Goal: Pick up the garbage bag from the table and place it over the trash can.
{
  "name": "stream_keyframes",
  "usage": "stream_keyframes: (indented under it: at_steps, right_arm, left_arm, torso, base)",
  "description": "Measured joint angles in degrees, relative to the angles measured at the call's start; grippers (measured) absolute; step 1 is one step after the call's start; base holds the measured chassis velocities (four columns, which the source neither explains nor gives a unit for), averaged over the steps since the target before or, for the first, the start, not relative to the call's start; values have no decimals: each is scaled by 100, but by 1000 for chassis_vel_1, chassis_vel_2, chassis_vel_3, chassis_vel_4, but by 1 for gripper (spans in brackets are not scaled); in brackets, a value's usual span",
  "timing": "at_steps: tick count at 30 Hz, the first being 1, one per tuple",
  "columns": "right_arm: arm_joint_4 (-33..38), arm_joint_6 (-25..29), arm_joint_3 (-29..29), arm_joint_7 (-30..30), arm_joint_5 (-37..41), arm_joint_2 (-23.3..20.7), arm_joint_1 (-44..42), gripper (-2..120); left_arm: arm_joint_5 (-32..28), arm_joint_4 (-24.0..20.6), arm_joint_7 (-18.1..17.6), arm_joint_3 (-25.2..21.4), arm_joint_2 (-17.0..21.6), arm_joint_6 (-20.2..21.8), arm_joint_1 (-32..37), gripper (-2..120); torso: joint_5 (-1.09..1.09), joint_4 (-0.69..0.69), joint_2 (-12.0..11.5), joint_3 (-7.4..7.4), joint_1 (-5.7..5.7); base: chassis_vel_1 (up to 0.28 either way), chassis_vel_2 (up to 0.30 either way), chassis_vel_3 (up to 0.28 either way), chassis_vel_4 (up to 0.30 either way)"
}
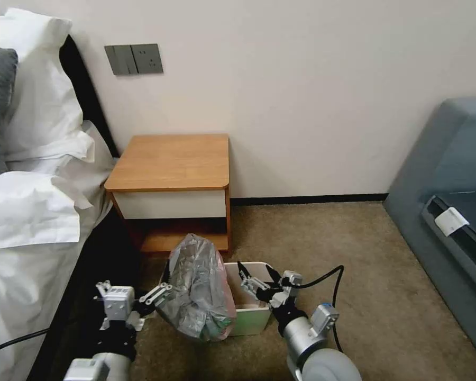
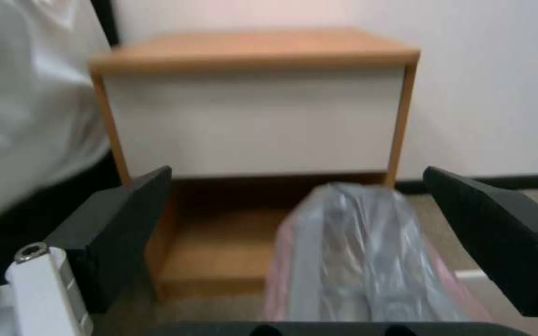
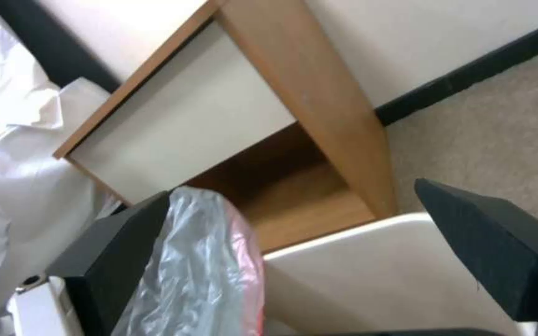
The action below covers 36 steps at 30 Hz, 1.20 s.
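Observation:
The grey crinkly garbage bag (image 1: 198, 293) with a pinkish edge stands bunched over the left end of the cream trash can (image 1: 251, 312), on the carpet in front of the table (image 1: 172, 161). The table's wood top is bare. My left gripper (image 1: 164, 294) is open at the bag's left side. In the left wrist view the bag (image 2: 356, 256) lies between the spread fingers (image 2: 119, 228) of the left gripper (image 2: 297, 177). My right gripper (image 1: 255, 269) is open above the can's uncovered right part. The right wrist view shows the bag (image 3: 201, 266) beside one finger (image 3: 119, 256) and the can's wall (image 3: 375, 275).
A bed with white bedding (image 1: 31, 211) lies on the left, close to my left arm. A grey sofa (image 1: 449, 201) stands on the right. Open carpet (image 1: 365, 270) stretches between the trash can and the sofa. The wall runs behind the table.

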Motion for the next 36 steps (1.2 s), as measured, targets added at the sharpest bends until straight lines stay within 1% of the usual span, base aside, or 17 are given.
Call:
stream_keyframes:
  at_steps: [3, 6, 7, 8, 9, 10, 11, 13, 14, 15, 16, 18, 22, 24, 27, 29, 36]
  right_arm:
    - [40, -18, 61, 23, 8, 0, -26, 100]
    - [65, -24, 139, 51, 9, 11, -46, 100]
    - [80, -25, 175, 74, 8, 29, -54, 100]
    - [80, -25, 175, 74, 8, 29, -54, 100]
    - [88, -25, 195, 97, 5, 45, -59, 100]
    - [88, -25, 195, 97, 5, 45, -59, 100]
    - [92, -25, 209, 122, -3, 69, -69, 100]
    - [92, -25, 209, 122, -3, 69, -69, 100]
    - [92, -9, 218, 157, -39, 98, -82, 100]
    - [87, 1, 218, 174, -60, 109, -88, 100]
    - [87, 1, 218, 174, -60, 109, -88, 100]
    - [58, 13, 213, 205, -98, 128, -90, 100]
    - [46, 22, 186, 245, -144, 144, -85, 100]
    - [37, 27, 168, 257, -157, 150, -79, 100]
    - [10, 40, 128, 288, -180, 165, -66, 100]
    - [3, 49, 113, 298, -191, 175, -60, 100]
    - [-55, 84, 91, 314, -234, 230, -69, 100]
  left_arm:
    - [7, 99, -62, 84, 37, 102, -87, 100]
    - [44, 236, -200, 212, 90, 246, -172, 100]
    - [66, 309, -304, 292, 124, 349, -220, 100]
    - [66, 309, -304, 292, 124, 349, -220, 100]
    - [77, 377, -368, 351, 154, 406, -261, 96]
    - [77, 377, -368, 351, 154, 406, -261, 96]
    - [88, 452, -408, 411, 189, 471, -305, 90]
    - [88, 452, -408, 411, 189, 471, -305, 90]
    - [88, 560, -516, 524, 226, 585, -374, 81]
    - [84, 605, -581, 562, 232, 632, -405, 81]
    - [84, 605, -581, 562, 232, 632, -405, 81]
    - [54, 712, -756, 614, 238, 726, -479, 80]
    - [50, 813, -901, 667, 238, 799, -589, 82]
    - [130, 803, -916, 694, 234, 797, -604, 85]
    - [225, 622, -892, 823, 222, 840, -604, 87]
    - [226, 599, -883, 870, 229, 873, -603, 87]
    - [226, 658, -817, 1027, 273, 950, -671, 87]
  torso:
    - [0, 0, 0, 0, 0]
    - [0, 0, 0, 0, 0]
    - [0, 0, 0, 0, 0]
    - [0, 0, 0, 0, 0]
    - [0, 0, 0, 0, 0]
    - [0, 0, 0, 0, 0]
    - [0, 0, 0, 0, 0]
    - [0, 0, 0, 0, 0]
    - [0, 0, 0, 0, 0]
    - [0, 0, 0, 0, 0]
    - [0, 0, 0, 0, 0]
    - [0, 0, 0, 0, 0]
    - [0, 0, 0, 0, 0]
    - [0, 0, 0, 0, 0]
    - [1, 0, 0, 0, 0]
    - [1, 0, 0, 0, 0]
    - [0, 0, 0, 0, 0]
  base:
    - [0, 0, 0, 0]
    - [0, 0, 0, 0]
    - [0, 0, 0, 0]
    - [0, 0, 0, 0]
    - [0, 0, 0, 0]
    - [0, 0, 0, 0]
    - [0, 0, 0, 0]
    - [0, 0, 0, 0]
    - [0, 0, 0, 0]
    - [0, 0, 0, 0]
    - [0, 0, 0, 0]
    - [0, 0, 0, 0]
    - [0, 0, 0, 0]
    - [0, 0, 0, 0]
    - [0, 0, 0, 0]
    - [0, 0, 0, 0]
    - [0, 0, 0, 0]
